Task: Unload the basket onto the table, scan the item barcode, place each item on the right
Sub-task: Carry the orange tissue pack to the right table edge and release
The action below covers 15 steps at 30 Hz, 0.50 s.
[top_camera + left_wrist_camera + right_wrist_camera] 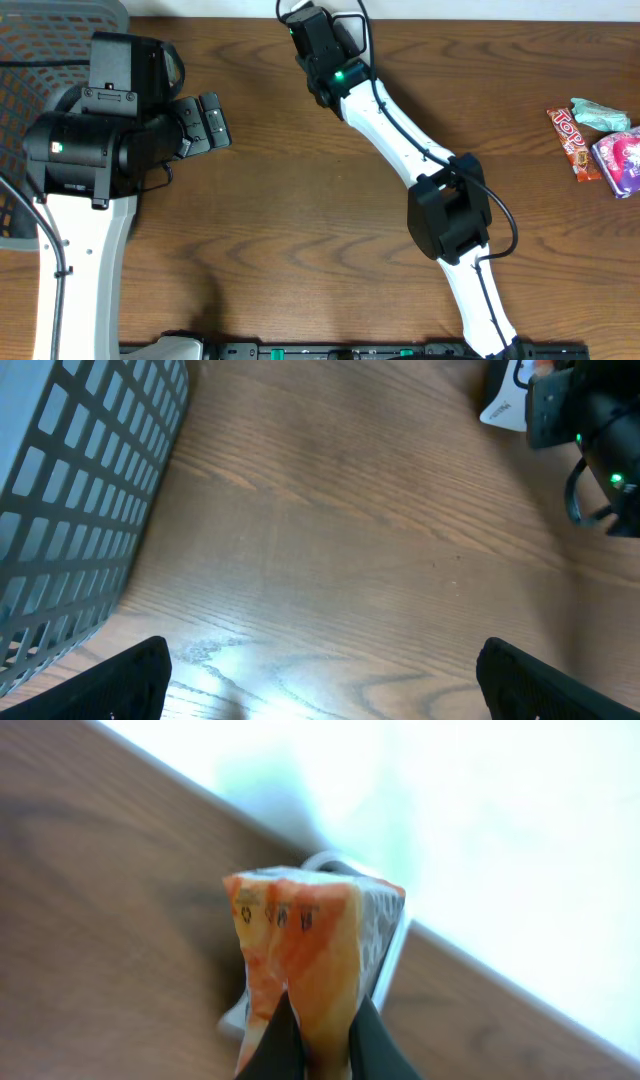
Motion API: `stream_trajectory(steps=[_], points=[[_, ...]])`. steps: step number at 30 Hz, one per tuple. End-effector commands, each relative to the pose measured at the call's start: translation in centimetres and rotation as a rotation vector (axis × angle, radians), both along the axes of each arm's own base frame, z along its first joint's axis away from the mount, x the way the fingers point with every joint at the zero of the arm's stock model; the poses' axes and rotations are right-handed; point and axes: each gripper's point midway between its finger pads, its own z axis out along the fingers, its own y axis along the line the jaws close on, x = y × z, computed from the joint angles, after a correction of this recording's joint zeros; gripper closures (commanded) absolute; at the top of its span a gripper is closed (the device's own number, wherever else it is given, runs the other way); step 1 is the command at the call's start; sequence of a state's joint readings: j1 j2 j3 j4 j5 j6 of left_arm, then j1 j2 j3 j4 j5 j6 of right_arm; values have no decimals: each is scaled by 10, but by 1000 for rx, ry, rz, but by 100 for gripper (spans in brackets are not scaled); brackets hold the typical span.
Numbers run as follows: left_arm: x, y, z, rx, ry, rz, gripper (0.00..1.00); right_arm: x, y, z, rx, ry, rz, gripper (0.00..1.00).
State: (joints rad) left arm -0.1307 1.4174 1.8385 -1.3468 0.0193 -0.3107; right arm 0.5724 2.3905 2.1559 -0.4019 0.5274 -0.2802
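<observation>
- We're over the worktop [300,220], all the action at its far edge
- Our left end effector [335,685] hangs spread wide, empty
- Our right end effector [320,1042] is clamped on the orange packet [300,935], up at that far edge
- Item's in hand; next, we reckon, turn its barcode out for the scan

Grey mesh basket [38,45] far left; red bar [574,143], pink packet [620,162] far right

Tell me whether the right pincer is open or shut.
Right pincer shut on the orange-and-white plastic packet; black fingers pinch its lower edge.
</observation>
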Motion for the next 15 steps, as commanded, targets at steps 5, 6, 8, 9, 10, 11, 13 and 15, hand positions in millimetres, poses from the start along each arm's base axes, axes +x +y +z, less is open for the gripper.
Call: stream_trajectory(steps=[5, 6, 8, 9, 10, 11, 13, 15], points=[[0, 3, 1, 10, -2, 12, 2, 26, -47, -3, -171, -110, -112, 99], [0, 3, 1, 10, -2, 12, 2, 28, -48, -5, -159, -106, -107, 99], [0, 3, 1, 10, -2, 12, 2, 34, -53, -12, -126, -99, -102, 99], [0, 3, 1, 10, -2, 12, 2, 37, -56, -15, -101, -100, -110, 99], [0, 3, 1, 10, -2, 12, 2, 39, -57, -17, -80, -99, -113, 99], [0, 3, 1, 10, -2, 12, 2, 41, -58, -20, -44, -94, -114, 99], [0, 3, 1, 10, -2, 12, 2, 44, -58, -23, 12, -87, -111, 99], [0, 3, 1, 10, -2, 12, 2, 46, -62, -24, 45, -87, -127, 99]])
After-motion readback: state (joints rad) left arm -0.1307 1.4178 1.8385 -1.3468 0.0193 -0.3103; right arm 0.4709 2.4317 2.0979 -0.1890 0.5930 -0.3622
